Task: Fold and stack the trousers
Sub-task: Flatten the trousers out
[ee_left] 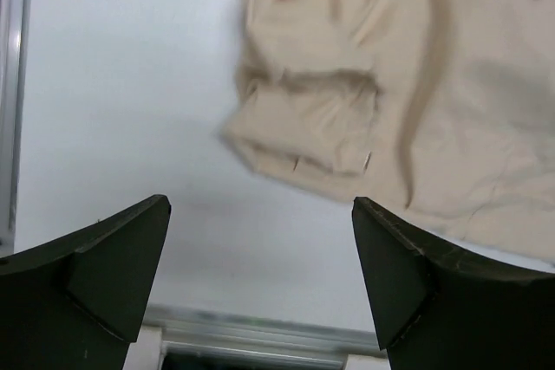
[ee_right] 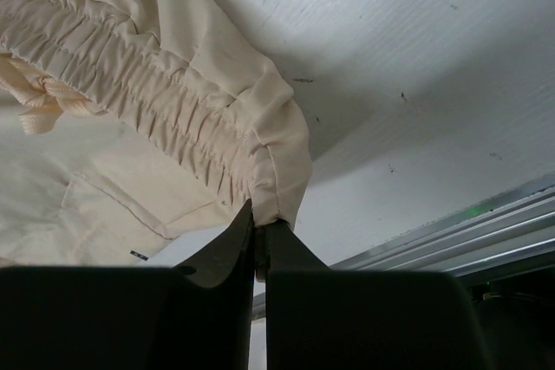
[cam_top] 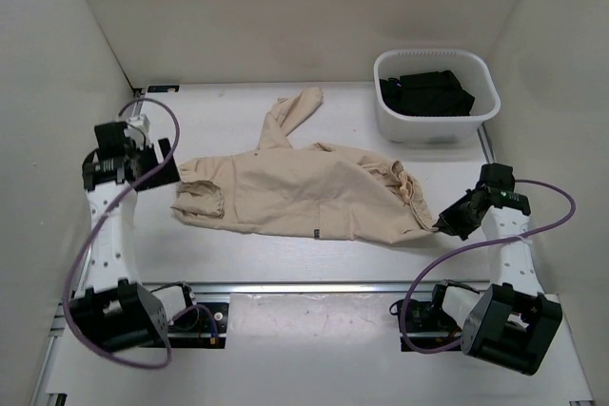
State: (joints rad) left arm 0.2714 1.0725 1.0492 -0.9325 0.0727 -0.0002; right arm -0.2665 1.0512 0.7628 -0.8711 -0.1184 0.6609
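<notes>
right gripper [cam_top: 443,226] pinched on trousers [cam_top: 304,199], left gripper [cam_top: 160,161] wide apart

beige trousers lie crumpled across the middle of the table [cam_top: 285,259], gathered waistband [ee_right: 156,84] to the right, leg ends to the left. one leg doubles back toward the far wall. right fingers are closed tight on the waistband's outer corner, cloth lifted a little there (drawstring end shows beside the gathers). left gripper hangs just beside the leg ends, jaws spread, holding nothing, not touching cloth. white tub [cam_top: 481,111] at far right holds black folded garments [cam_top: 425,92], well apart from the trousers.
</notes>
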